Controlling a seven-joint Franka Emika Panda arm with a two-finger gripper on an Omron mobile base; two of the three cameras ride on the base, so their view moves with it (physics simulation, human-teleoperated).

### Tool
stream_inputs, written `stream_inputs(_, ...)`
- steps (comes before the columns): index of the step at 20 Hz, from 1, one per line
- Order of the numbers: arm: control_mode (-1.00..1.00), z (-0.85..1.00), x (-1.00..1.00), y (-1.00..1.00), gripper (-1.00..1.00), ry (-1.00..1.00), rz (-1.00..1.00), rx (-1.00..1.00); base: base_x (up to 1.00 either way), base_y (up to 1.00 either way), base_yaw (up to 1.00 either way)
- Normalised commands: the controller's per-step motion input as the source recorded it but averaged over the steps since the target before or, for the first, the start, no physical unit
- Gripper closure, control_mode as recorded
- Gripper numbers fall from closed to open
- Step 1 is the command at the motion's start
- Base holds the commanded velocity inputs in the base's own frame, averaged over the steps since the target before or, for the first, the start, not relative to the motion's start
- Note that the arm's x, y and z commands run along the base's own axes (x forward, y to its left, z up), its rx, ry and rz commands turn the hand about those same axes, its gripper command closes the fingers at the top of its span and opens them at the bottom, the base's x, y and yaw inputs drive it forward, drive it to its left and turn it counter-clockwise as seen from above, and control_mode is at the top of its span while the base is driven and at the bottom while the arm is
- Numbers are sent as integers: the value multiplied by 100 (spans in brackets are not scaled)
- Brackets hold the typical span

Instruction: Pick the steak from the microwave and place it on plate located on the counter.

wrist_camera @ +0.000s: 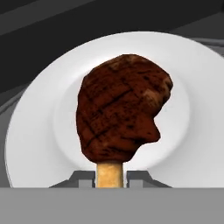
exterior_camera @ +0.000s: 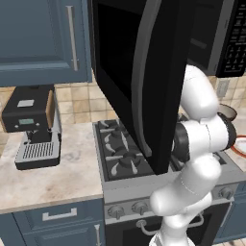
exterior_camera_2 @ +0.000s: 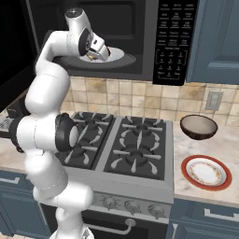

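Note:
The steak is a dark brown-red grilled piece with a pale bone end at its bottom. My gripper is shut on that bone end, its dark fingertips on either side of it. The steak is over a white dish inside the microwave. From the right base view my gripper reaches into the open microwave cavity above the white dish. The plate, white with a red-orange rim, lies on the counter right of the stove.
The microwave door hangs open wide over the gas stove. A dark brown bowl sits behind the plate. A coffee machine stands on the left counter. The button panel is right of the cavity.

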Motion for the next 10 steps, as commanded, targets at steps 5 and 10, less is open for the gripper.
stream_inputs(5, -100, -35, -29, -11, 100, 0, 9, 0, 0, 0, 0)
stream_inputs(10, -100, -25, -14, -3, 100, 0, 9, 0, 0, 0, 0)
